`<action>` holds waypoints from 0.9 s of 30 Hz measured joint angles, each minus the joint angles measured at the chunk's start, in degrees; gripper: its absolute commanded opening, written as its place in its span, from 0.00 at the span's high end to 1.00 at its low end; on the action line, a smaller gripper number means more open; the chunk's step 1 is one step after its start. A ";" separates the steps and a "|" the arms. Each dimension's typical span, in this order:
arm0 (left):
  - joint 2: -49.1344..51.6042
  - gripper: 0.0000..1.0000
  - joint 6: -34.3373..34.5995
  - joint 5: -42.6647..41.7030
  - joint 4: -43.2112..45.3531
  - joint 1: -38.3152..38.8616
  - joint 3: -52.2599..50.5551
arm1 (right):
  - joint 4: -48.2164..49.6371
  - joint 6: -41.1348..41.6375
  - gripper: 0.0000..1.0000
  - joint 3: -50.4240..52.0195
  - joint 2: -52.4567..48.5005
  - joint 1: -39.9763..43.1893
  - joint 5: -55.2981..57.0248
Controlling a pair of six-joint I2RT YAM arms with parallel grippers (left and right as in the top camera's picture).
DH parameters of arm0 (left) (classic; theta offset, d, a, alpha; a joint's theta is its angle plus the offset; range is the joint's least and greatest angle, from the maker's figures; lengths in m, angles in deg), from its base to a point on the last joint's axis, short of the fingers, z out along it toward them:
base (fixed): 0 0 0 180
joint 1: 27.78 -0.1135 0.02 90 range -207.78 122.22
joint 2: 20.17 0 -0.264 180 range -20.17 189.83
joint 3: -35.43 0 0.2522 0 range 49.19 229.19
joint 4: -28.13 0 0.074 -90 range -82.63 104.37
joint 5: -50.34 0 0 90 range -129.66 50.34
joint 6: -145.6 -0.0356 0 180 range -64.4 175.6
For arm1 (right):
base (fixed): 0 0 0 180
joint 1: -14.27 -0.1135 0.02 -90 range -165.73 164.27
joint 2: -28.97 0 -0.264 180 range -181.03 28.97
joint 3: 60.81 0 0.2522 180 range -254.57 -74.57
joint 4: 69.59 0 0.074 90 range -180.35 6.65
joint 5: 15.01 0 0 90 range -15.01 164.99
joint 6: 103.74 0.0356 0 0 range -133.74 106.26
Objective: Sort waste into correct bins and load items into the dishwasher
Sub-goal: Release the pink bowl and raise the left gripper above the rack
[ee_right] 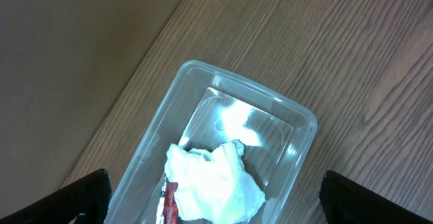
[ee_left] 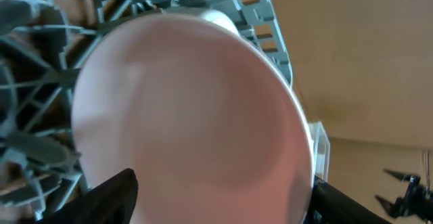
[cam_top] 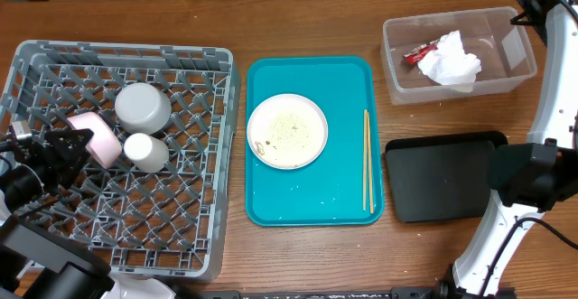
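Our left claw (ee_left: 223, 185) stands with its jaws wide, one dark finger (ee_left: 115, 195) at each lower corner of the wrist view, and the small white-pink bowl (ee_left: 196, 116) fills the space just beyond them; we cannot tell whether the fingertips touch it. From overhead we see that bowl tilted on its side at the left edge of the grey dish rack (cam_top: 181, 245), leaning towards the white cup (cam_top: 146, 152), with the grey bowl (cam_top: 143, 107) upside down just behind

Our right claw (ee_right: 213, 190) is spread to its full width and holds nothing. It hovers over the clear tub (ee_right: 298, 126), where the crumpled napkin (ee_right: 213, 183) lies with the red-and-white wrapper (ee_right: 169, 200) beside it

Between rack and tub sits the teal tray (cam_top: 271, 73). On it we find the round plate (cam_top: 312, 118) carrying whitish food scraps (cam_top: 287, 135), and the chopsticks (cam_top: 367, 159) lying straight along the right side. The black tray (cam_top: 442, 182) rests on the table just right of the teal one, in front of the tub
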 measured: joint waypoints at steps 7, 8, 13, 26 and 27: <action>-0.26 0.29 7.65 7.63 -3.26 -1.62 5.03 | 0.00 0.02 0.00 0.00 0.02 0.00 0.00; -0.26 0.28 8.59 9.35 -4.17 -1.92 5.95 | -0.02 0.02 0.00 0.00 0.00 0.00 0.02; -0.22 0.28 14.14 23.28 -9.99 -2.73 10.78 | -0.02 0.00 0.00 0.00 0.02 0.02 -0.02; -0.22 0.88 21.20 36.92 -18.88 -2.16 22.49 | -0.04 0.02 0.00 0.00 0.00 0.00 0.02; -0.22 0.90 21.46 37.05 -18.97 -1.84 22.49 | 0.00 0.02 0.00 0.00 0.00 0.00 -0.02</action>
